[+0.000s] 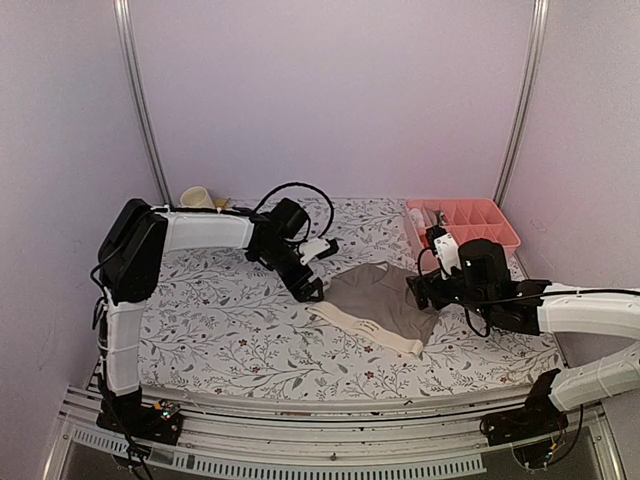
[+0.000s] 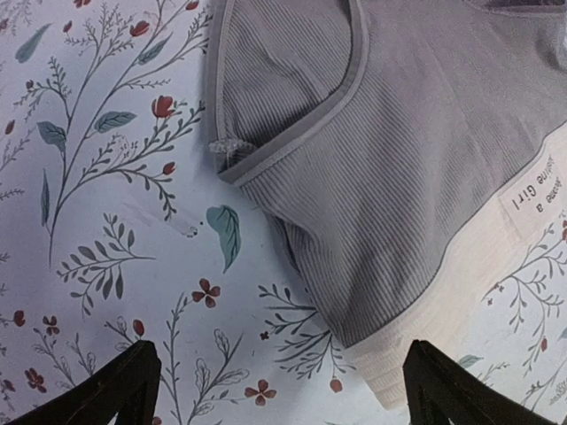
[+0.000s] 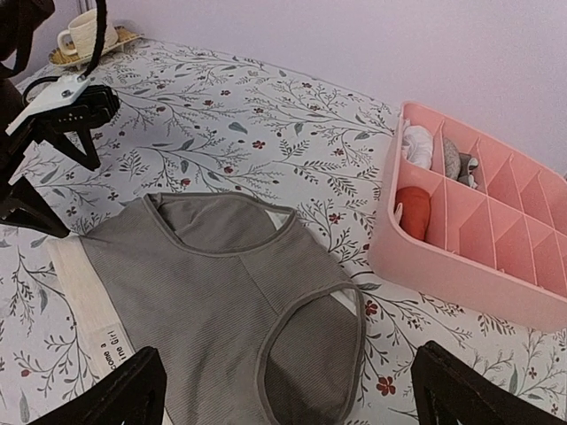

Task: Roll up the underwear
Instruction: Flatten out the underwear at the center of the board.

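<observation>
The underwear (image 1: pixel 385 295) is a taupe grey-brown ribbed brief that lies spread flat on the flowered table cover, its wide cream waistband (image 1: pixel 366 328) toward the near side. My left gripper (image 1: pixel 311 290) hangs open just off its left edge. In the left wrist view the waistband corner (image 2: pixel 399 372) lies between the spread fingers (image 2: pixel 124 390), touching neither, and the left gripper (image 2: pixel 285 398) holds nothing. My right gripper (image 1: pixel 419 290) is open over the brief's right side. In the right wrist view the underwear (image 3: pixel 213 292) and its leg opening lie under the empty right gripper (image 3: pixel 292 398).
A pink divided organiser (image 1: pixel 505 235) stands at the back right, right of the brief, with rolled items in its left-end cells (image 3: pixel 415 212). A cream cup on a saucer (image 1: pixel 197 197) sits at the back left corner. Walls close three sides.
</observation>
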Robot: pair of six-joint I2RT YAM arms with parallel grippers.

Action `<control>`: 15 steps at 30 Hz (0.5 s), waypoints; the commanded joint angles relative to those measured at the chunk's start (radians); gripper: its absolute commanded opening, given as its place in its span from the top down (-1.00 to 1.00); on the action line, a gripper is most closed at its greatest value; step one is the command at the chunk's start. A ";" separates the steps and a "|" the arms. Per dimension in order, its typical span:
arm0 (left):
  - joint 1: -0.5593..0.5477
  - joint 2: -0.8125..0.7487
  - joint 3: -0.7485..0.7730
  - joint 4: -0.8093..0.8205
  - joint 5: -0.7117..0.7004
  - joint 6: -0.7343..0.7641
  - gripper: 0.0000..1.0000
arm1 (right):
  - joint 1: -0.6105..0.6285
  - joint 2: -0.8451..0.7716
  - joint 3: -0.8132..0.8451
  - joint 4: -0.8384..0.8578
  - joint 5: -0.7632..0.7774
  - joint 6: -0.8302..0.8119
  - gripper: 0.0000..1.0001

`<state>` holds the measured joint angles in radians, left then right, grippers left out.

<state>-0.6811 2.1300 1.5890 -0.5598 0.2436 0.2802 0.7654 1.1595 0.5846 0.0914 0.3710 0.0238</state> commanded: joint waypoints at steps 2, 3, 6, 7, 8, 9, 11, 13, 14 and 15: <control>-0.018 0.019 0.026 0.074 -0.087 0.046 -0.97 | 0.000 0.067 0.053 -0.058 -0.041 0.008 -0.98; -0.020 0.027 0.044 0.081 -0.100 0.051 -0.97 | 0.000 0.085 0.062 -0.061 -0.044 0.008 -0.98; -0.024 0.054 0.103 0.105 -0.125 0.079 -0.97 | 0.000 0.124 0.076 -0.068 -0.058 0.009 -0.98; -0.028 0.068 0.123 0.105 -0.132 0.088 -0.97 | 0.000 0.130 0.081 -0.068 -0.059 0.010 -0.98; -0.036 0.082 0.145 0.106 -0.146 0.098 -0.97 | 0.000 0.132 0.082 -0.069 -0.058 0.010 -0.98; -0.043 0.100 0.164 0.105 -0.159 0.109 -0.97 | 0.001 0.132 0.081 -0.068 -0.057 0.010 -0.98; -0.057 0.137 0.199 0.094 -0.180 0.126 -0.97 | 0.000 0.126 0.078 -0.068 -0.051 0.008 -0.98; -0.072 0.174 0.232 0.083 -0.195 0.140 -0.97 | 0.000 0.117 0.072 -0.064 -0.046 0.008 -0.98; -0.078 0.189 0.242 0.079 -0.207 0.146 -0.97 | 0.000 0.114 0.072 -0.063 -0.047 0.006 -0.98; -0.083 0.203 0.250 0.081 -0.227 0.152 -0.97 | 0.000 0.112 0.071 -0.062 -0.047 0.007 -0.98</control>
<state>-0.7258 2.2654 1.8011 -0.4725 0.0803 0.3859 0.7654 1.2854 0.6353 0.0299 0.3260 0.0257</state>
